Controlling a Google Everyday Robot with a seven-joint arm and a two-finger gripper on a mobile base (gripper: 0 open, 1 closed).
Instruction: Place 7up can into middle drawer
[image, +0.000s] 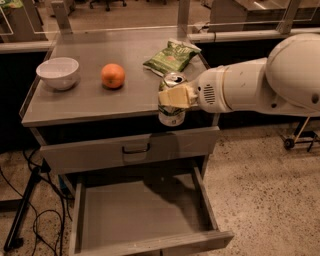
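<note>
The gripper (173, 96) pinches the 7up can (171, 114) across the upper half of its wall, one tan pad lying flat over the near side. The can hangs upright in that grip, clear of the countertop (90, 102) and just past its front edge.

Below the gripper, and slightly to its left, the middle drawer (142, 210) stands pulled open with its floor bare. The closed drawer front (135, 149) sits between the two.

The can is probably light and thin-walled. It looks smooth enough to slip and soft enough to buckle under a hard squeeze, so the safest hold is a modest one across the round body, near mid-height. The rims at top and bottom are stiffer, but they give less to hold.

Whether it is full or empty cannot be told. If it is set down tilted it may roll on the flat floor, so it should be put down upright.
</note>
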